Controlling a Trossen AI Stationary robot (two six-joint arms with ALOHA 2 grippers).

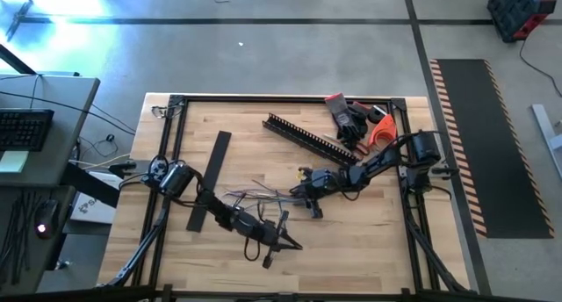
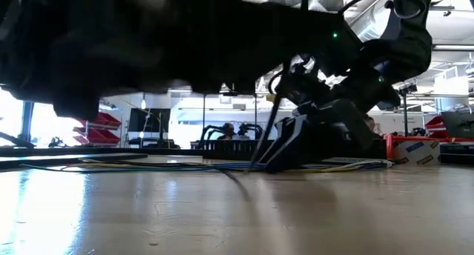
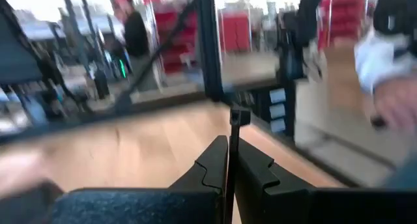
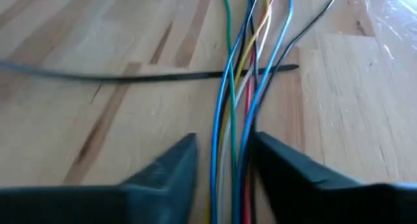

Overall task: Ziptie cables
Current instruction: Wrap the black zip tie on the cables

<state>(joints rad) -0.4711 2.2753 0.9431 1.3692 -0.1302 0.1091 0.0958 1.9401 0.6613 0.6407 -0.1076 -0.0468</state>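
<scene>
The cables (image 4: 238, 100) are a bundle of thin blue, green, yellow, red, white and black wires lying on the wooden table (image 1: 369, 232); they also show in the high view (image 1: 255, 197) and low view (image 2: 185, 167). They cross over a thin black ziptie's tail lying flat on the wood. My right gripper (image 4: 225, 146) (image 1: 303, 195) is open and slants down, one finger on each side of the bundle. My left gripper (image 3: 229, 146) (image 1: 283, 240) is nearer the front edge, shut on the same black ziptie (image 3: 234, 129). My left gripper pinches the black ziptie's strap (image 3: 232, 142) between its two fingers. The fingers lie level and point toward the table's right and near side. The ziptie's square head (image 3: 239, 115) sticks out past the fingertips, above the wood.
A black comb-toothed channel (image 1: 307, 140) lies at the far middle, with black gloves (image 1: 351, 118) and an orange tool (image 1: 379, 131) at the far right. A flat black strip (image 1: 211, 175) lies at the left. A black frame (image 1: 176, 126) rims the table. People show beyond it (image 3: 135, 35).
</scene>
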